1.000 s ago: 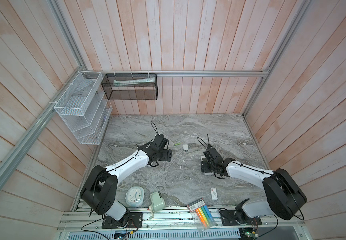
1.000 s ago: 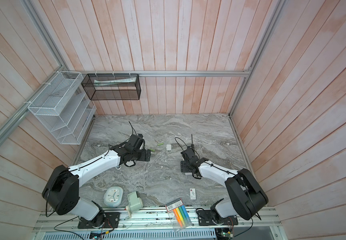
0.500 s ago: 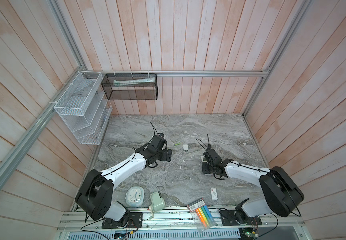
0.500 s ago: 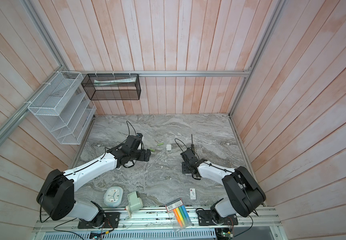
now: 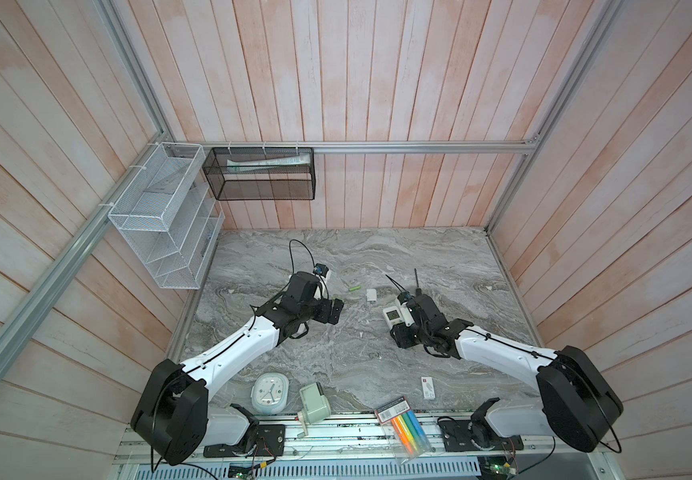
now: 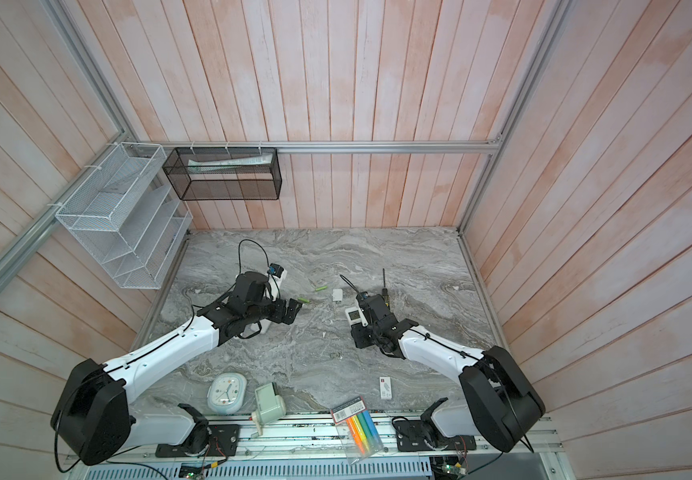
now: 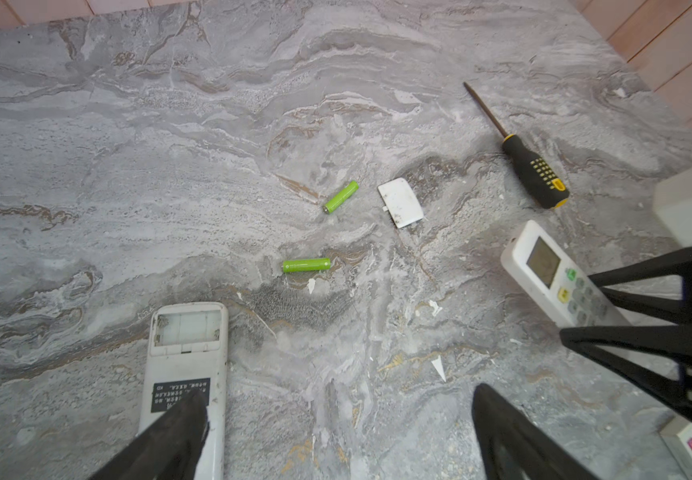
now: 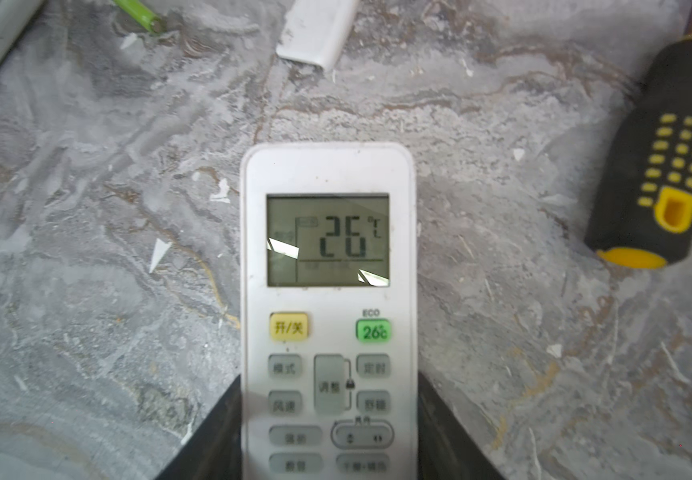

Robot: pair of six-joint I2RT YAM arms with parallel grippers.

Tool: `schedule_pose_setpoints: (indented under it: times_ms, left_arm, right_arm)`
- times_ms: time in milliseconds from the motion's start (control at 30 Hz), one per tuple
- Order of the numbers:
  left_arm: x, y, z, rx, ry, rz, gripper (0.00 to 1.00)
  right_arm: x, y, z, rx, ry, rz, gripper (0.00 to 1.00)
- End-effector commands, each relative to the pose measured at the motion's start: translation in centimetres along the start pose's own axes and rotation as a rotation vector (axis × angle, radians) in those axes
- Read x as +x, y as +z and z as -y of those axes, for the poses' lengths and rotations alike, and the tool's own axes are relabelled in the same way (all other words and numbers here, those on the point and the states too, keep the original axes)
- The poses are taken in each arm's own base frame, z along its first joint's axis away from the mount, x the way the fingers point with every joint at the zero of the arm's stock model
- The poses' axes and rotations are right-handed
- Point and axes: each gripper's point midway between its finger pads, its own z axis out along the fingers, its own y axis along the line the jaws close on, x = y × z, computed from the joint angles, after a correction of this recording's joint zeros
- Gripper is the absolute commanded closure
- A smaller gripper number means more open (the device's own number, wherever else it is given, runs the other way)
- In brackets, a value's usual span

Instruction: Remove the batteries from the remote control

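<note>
A: How are the hands set?

B: The right hand (image 8: 330, 419) is clamped on the sides of the lit remote (image 8: 327, 299), which is held face up. The left hand (image 7: 342, 395) is spread wide and nothing is held. One finger (image 7: 170, 436) is seen over the open remote (image 7: 186, 361), whose bay (image 7: 188, 328) is empty.

A: And the batteries?

B: A green battery (image 7: 306, 264) is seen on the surface (image 7: 128, 166) just beyond the open remote. A second battery (image 7: 340, 196) is seen farther on, beside the cover (image 7: 401, 202). A screwdriver (image 7: 533, 170) is seen past it.
</note>
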Motion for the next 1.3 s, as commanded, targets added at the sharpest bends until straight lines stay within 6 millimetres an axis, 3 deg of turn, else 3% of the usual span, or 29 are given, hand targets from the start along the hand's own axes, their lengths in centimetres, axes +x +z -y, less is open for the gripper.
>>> schedule_pose_setpoints:
  times_ms: [0, 167, 333, 633, 867, 1133, 1267]
  left_arm:
    - [-1.3, -0.1, 1.6, 0.102, -0.066, 0.023, 0.0]
    - [-0.5, 0.9, 3.6, 0.229, -0.213, -0.012, 0.02]
    - [-1.1, 0.6, 5.7, 0.362, -0.316, 0.013, 0.04]
    - [-1.7, 1.4, 6.7, 0.43, -0.45, -0.005, 0.11]
    - [-2.0, 2.5, 7.2, 0.468, -0.5, -0.023, 0.3]
    - [-3.0, 2.3, 7.8, 0.507, -0.513, -0.007, 0.4]
    - [-3.2, 2.1, 7.8, 0.527, -0.525, -0.001, 0.52]
  right_arm:
    - [-2.9, -0.9, -2.3, -0.09, -0.097, 0.086, 0.57]
    - [-5.1, -1.8, -5.1, -0.194, -0.166, 0.166, 0.57]
    - [-7.0, -2.7, -7.2, -0.281, -0.188, 0.229, 0.57]
    - [-9.1, -3.5, -9.6, -0.347, -0.233, 0.274, 0.58]
    - [-9.6, -3.8, -10.6, -0.367, -0.25, 0.292, 0.58]
    - [-9.6, -3.2, -11.1, -0.351, -0.277, 0.29, 0.58]
    - [-9.7, -3.1, -11.3, -0.349, -0.285, 0.295, 0.58]
